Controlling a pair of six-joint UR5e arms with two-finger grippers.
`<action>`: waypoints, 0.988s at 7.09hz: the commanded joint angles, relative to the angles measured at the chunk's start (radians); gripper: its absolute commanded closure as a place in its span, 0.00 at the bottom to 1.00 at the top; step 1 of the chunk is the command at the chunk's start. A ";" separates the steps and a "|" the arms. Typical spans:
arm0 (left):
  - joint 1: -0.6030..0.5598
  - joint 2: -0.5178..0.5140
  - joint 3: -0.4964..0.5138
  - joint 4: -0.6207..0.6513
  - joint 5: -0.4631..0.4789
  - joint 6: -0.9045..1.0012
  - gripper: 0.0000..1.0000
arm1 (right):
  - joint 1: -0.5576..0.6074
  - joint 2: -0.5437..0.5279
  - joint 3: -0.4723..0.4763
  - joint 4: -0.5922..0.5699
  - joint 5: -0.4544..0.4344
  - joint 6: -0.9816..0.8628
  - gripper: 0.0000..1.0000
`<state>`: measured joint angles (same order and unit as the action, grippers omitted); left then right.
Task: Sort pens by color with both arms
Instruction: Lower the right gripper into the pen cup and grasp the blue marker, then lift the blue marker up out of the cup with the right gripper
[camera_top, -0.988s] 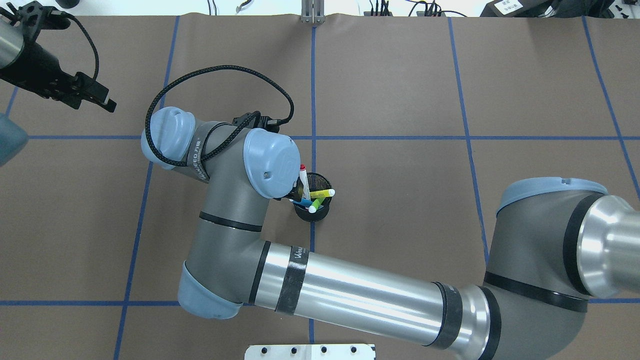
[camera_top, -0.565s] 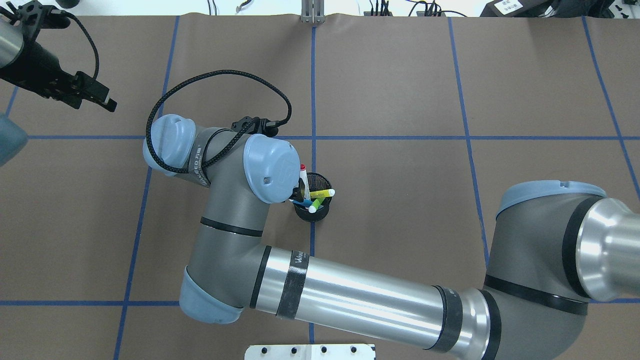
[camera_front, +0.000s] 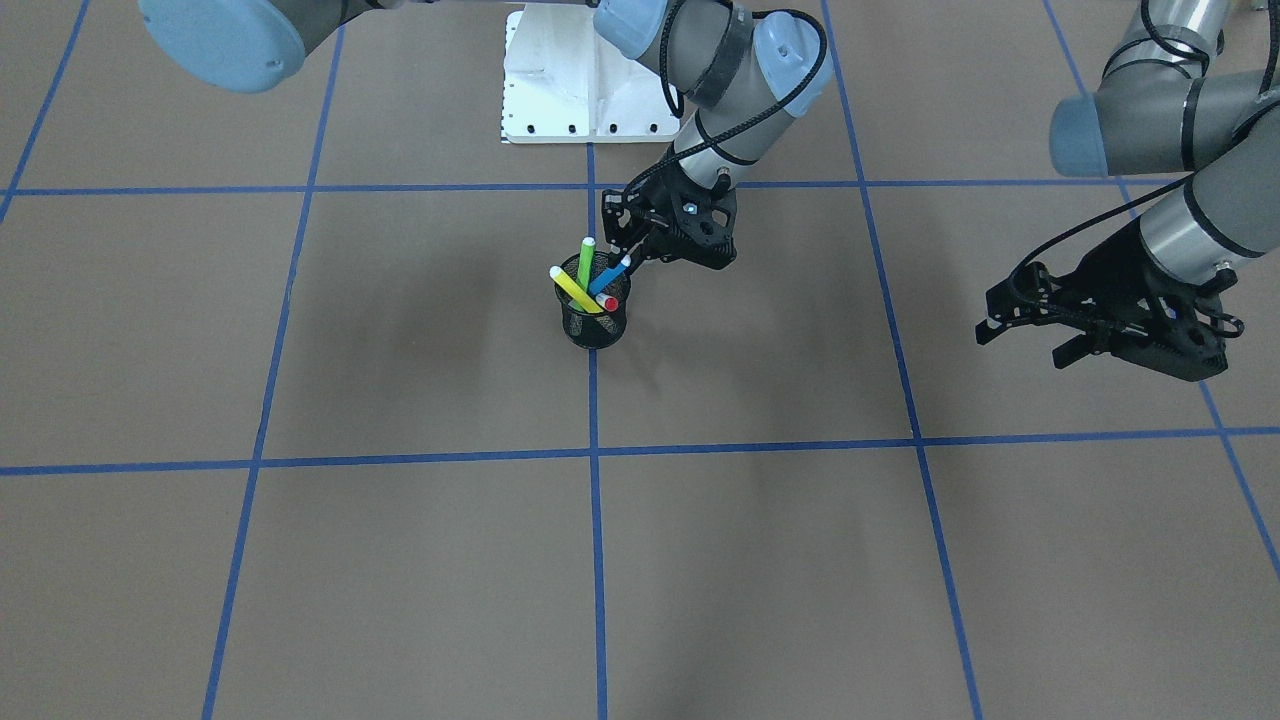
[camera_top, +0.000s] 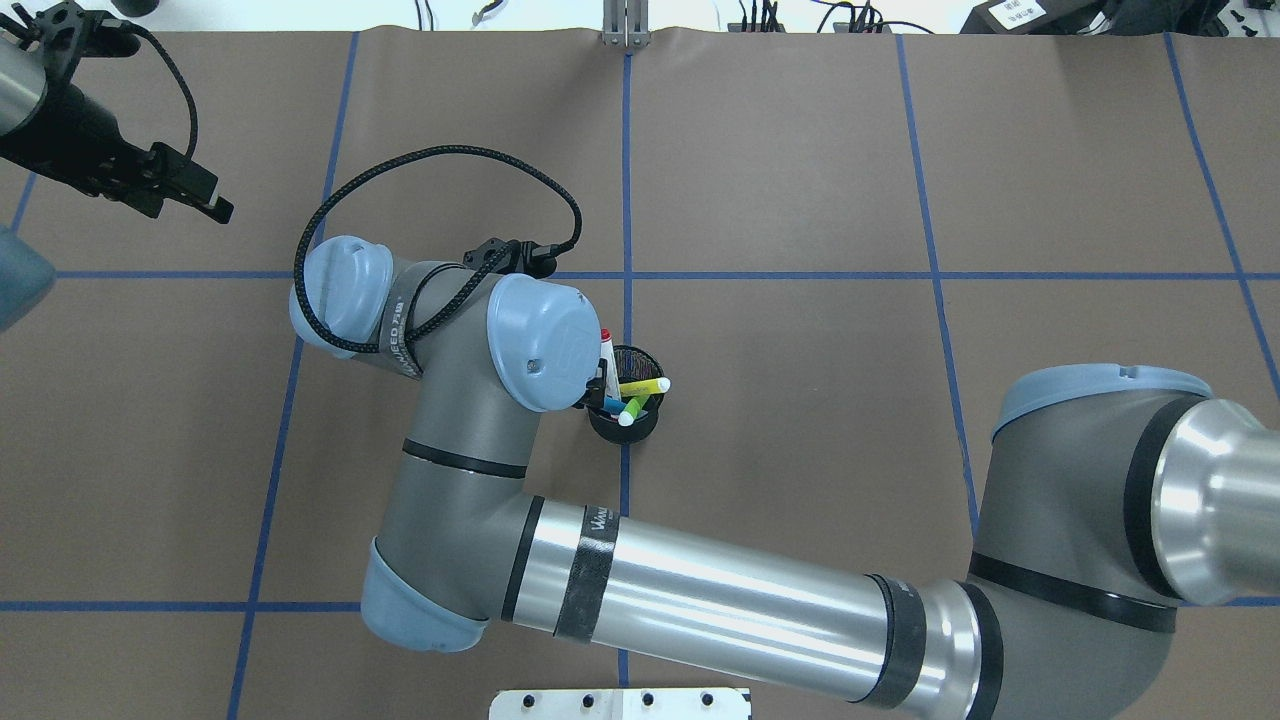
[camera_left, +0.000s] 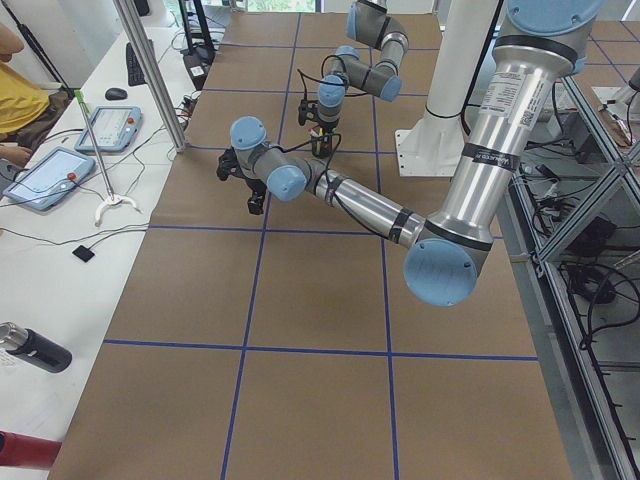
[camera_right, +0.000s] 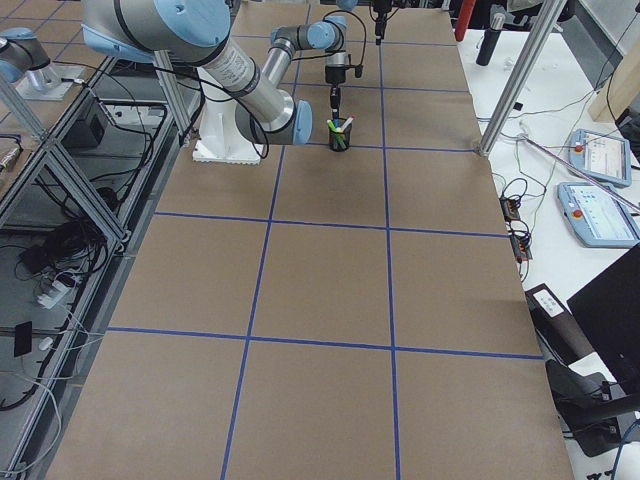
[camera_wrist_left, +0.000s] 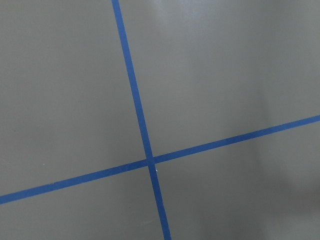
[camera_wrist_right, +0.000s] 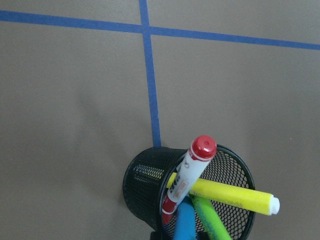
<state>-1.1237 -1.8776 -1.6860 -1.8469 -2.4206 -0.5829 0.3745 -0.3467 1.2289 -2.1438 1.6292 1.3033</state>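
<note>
Fingers (camera_front: 640, 247) (right pair) at blue pen (camera_front: 612, 277) — grip unclear; hidden overhead.

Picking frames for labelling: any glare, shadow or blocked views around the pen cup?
Overhead exterior: glare streaks the right arm, whose wrist hides part of the mesh cup. Front-facing: soft shadows on the table, pens sharp. Right wrist: red-capped pen sharp, blue pen cropped below.

The overhead view looks down on the tabletop (camera_top: 800, 150) from behind the robot. The front view faces the robot and looks steeply downward. Two side views look along the tabletop from its ends. All four share the mesh cup (camera_top: 645, 425). The right wrist view is very near the cup, just in front of the right arm's fingers (camera_front: 640, 245). The left wrist view shows taped tabletop from close.
</note>
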 joint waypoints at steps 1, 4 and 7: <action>0.001 -0.002 0.002 0.000 0.000 0.000 0.00 | 0.004 0.003 0.030 -0.045 -0.005 -0.036 0.90; 0.001 -0.002 0.002 0.000 0.000 0.000 0.00 | 0.047 -0.002 0.206 -0.090 -0.045 -0.059 0.90; 0.001 -0.003 0.002 0.000 0.000 0.000 0.00 | 0.115 -0.096 0.520 -0.088 -0.034 -0.071 0.90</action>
<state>-1.1229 -1.8802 -1.6839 -1.8469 -2.4206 -0.5823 0.4586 -0.4018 1.6252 -2.2321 1.5924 1.2401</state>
